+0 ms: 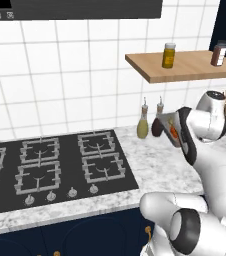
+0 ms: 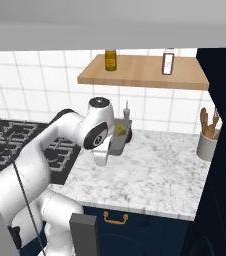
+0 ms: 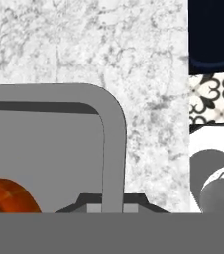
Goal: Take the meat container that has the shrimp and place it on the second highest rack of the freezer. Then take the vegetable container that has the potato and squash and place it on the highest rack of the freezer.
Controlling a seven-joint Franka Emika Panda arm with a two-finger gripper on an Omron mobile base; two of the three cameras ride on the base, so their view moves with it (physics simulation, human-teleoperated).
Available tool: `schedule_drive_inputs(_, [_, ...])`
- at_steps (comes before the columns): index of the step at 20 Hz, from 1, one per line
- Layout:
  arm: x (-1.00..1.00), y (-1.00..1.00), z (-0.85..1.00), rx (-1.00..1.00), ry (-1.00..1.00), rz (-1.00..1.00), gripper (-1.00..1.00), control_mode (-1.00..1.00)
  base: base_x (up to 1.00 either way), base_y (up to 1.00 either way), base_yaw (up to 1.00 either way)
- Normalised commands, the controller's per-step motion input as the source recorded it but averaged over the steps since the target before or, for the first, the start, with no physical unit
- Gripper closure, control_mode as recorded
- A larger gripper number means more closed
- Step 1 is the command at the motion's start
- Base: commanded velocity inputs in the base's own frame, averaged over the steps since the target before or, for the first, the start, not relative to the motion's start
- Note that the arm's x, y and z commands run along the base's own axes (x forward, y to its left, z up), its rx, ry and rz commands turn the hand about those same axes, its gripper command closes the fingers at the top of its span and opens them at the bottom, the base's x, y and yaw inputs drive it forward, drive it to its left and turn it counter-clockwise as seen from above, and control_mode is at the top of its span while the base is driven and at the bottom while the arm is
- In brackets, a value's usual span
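A grey vegetable container (image 1: 165, 121) hangs tilted above the marble counter (image 2: 155, 175), beside my white wrist. In it lie the pale yellow potato (image 2: 120, 129) and the orange-red squash (image 3: 7, 196). My gripper (image 3: 112, 205) is shut on the container's rim (image 3: 113, 144), one dark fingertip on each side of the wall. The container (image 2: 116, 144) is over the counter's left part, near the cooktop. The meat container with the shrimp and the freezer's racks are out of view.
A black gas cooktop (image 1: 60, 165) lies to the left. Two oil bottles (image 1: 143, 122) stand at the tiled wall, a wooden shelf (image 1: 185, 65) with jars hangs above, and a utensil holder (image 2: 207, 142) stands at the right beside a dark navy cabinet (image 2: 225, 125).
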Motion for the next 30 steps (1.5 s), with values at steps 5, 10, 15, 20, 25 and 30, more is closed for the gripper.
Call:
schedule_drive_inputs(5, [-0.52,0.8,0.85,0.0,0.04,0.0,1.0,-1.0,0.0,0.0,0.0])
schedule_drive_inputs(10, [-0.91,0.68,0.66,0.0,0.0,0.0,1.0,-1.0,0.0,0.0,0.0])
schedule_drive_inputs(15, [-1.0,0.2,0.49,0.03,0.0,0.0,1.0,-1.0,0.0,0.0,0.0])
schedule_drive_inputs(20, [-0.44,0.3,0.36,0.05,0.0,0.01,1.0,-1.0,0.0,0.0,0.0])
schedule_drive_inputs(25, [-0.24,0.33,0.01,0.05,0.0,0.04,1.0,-1.0,0.0,0.0,0.0])
schedule_drive_inputs(30, [-0.11,0.01,0.0,0.02,0.0,0.0,1.0,-1.0,0.0,0.0,0.0])
